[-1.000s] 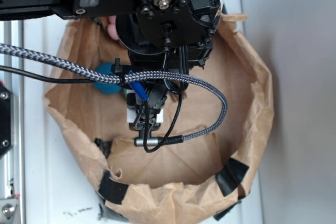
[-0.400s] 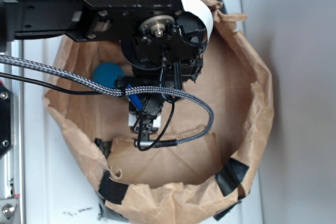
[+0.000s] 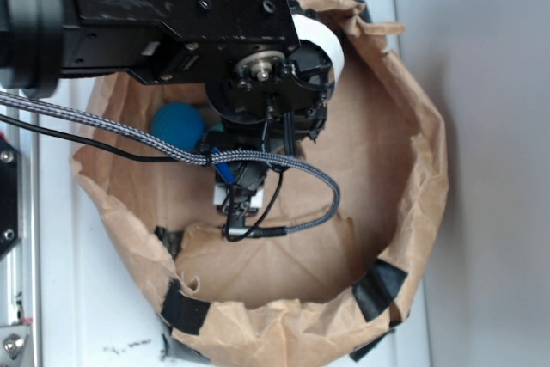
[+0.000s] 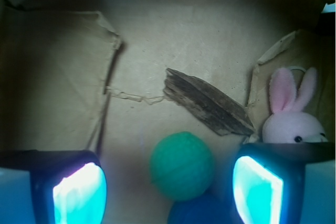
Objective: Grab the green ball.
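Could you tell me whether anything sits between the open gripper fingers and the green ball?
Nothing visible does: the green ball lies between the open gripper fingers. The blue ball touches it from the near side.

The exterior view is evenly and brightly lit, with soft daylight on the white tabletop (image 3: pixel 69 315) and the paper bag (image 3: pixel 404 126). The black arm (image 3: pixel 155 23) is dark with little detail, and it shades the bag's inside below it. The wrist view is dim, darkest along the top edge and in the corners. The green ball (image 4: pixel 181 165) is a little soft in focus. The hand (image 4: pixel 170 187) shows glaring cyan-white pads (image 4: pixel 80 195) at the lower left and lower right, blown out and blurred.
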{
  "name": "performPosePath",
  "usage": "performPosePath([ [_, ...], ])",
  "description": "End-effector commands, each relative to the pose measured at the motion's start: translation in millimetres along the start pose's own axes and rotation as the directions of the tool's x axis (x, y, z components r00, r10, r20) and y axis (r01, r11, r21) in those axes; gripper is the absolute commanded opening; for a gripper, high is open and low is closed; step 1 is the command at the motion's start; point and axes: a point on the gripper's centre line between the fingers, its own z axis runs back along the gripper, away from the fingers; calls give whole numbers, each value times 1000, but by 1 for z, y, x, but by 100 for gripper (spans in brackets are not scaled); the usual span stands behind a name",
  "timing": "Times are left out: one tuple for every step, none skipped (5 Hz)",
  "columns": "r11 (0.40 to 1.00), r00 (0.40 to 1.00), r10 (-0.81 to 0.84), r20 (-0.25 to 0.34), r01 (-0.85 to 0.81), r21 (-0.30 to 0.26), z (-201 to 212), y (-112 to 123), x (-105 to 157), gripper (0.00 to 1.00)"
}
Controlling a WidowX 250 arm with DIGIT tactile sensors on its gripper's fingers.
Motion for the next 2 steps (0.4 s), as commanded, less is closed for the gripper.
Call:
performPosePath([
  [999, 998, 0, 64, -3, 50, -25, 13, 16, 100],
  [998, 997, -29, 73, 24, 62, -35, 27, 7, 100],
])
